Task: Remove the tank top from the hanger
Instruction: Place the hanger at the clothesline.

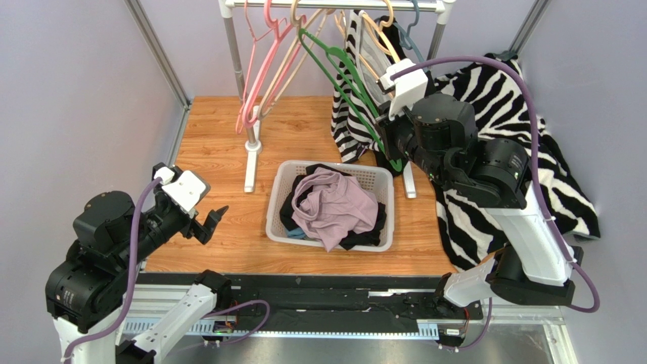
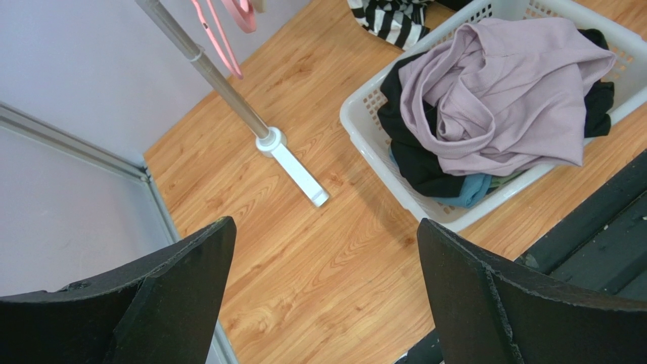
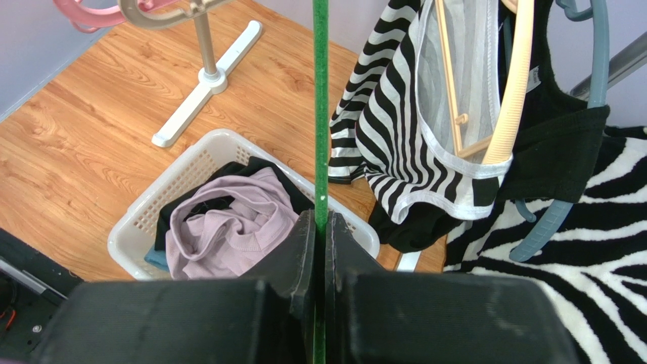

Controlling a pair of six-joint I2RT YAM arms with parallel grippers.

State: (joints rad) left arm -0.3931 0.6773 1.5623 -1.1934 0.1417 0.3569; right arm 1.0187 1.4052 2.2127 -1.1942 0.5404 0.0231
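On wooden tabletop (image 1: 220, 136), note lilac tank top (image 1: 330, 205) heaped in basket (image 1: 282, 186) mid-frame; with right gripper (image 3: 320, 227) pinched on bare green hanger (image 3: 320, 114), steady before releasing; leave left gripper (image 2: 325, 227) splayed, empty, lower left.

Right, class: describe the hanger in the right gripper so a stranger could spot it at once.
Start at the metal clothes rail at the back of the wooden table. On it, find the thin green plastic hanger beside the black-and-white striped tank top, pinched by the right gripper. It alone is green; the others are pink, beige or grey-blue.
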